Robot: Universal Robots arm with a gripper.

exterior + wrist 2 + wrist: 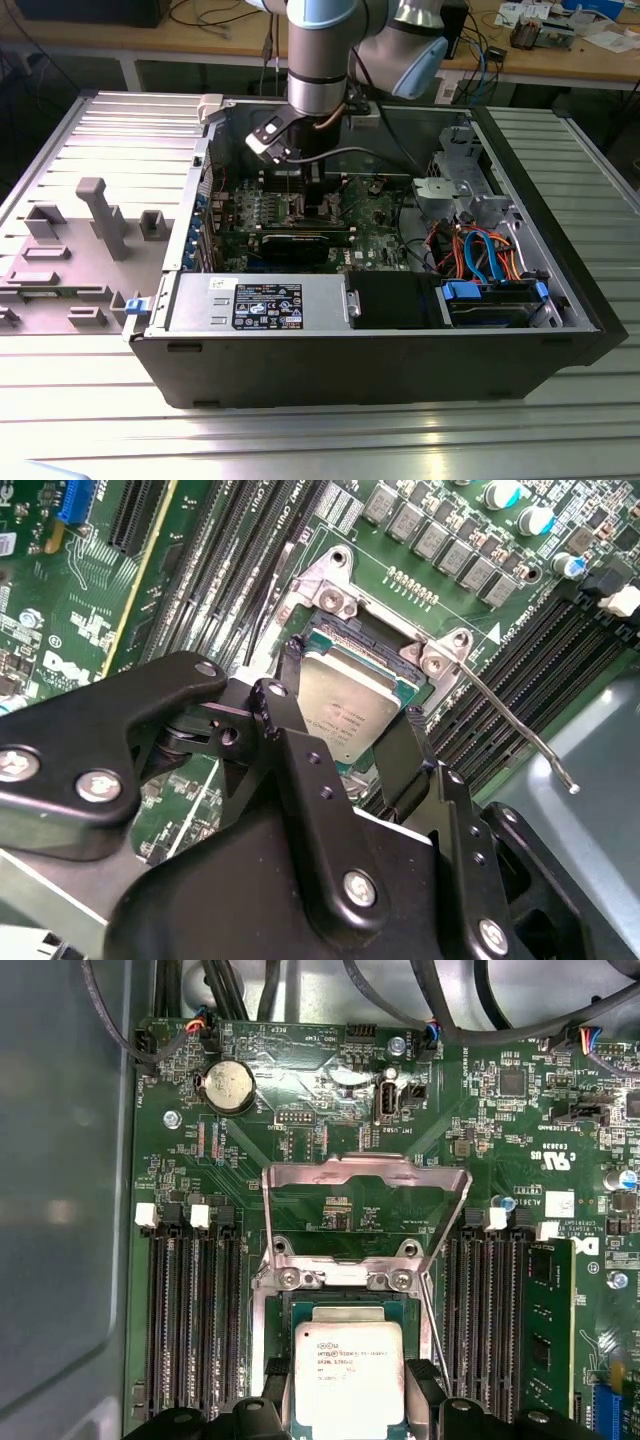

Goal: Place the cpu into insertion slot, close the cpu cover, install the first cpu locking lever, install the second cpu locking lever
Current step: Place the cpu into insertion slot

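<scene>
Black pincer (350,715) links sit closest to the lens in the second wrist view. Its two fingers (290,680) stand on opposite edges of the cpu (345,705), so it reads as clamped on the chip.

The cpu is between the fingertips, silver face up, directly over the insertion slot (345,630). It looks low in the slot or just above it; I can't tell whether it is fully seated. The slot's dark centre shows past the chip's far edge.

In the first wrist view the cpu cover (365,1170) is flipped up and back, beyond the fingertips. One thin locking lever (520,730) sticks out free to one side of the pincer. Memory slots (190,1310) flank the pincer on both sides.

Doing this step well, as I judge it:
- Keep the chip flat and square to the slot rim.
- Bring it straight down, with no sliding across the contacts.
- Use no force; it should drop in by its own fit.
- Keep the fingers off the slot walls and the loose lever.

The arm (320,60) reaches straight down into the open computer case (350,350) on the ribbed bench (100,420). Its wrist is vertical, with the pincer pointing down at the green motherboard (300,1110).
</scene>
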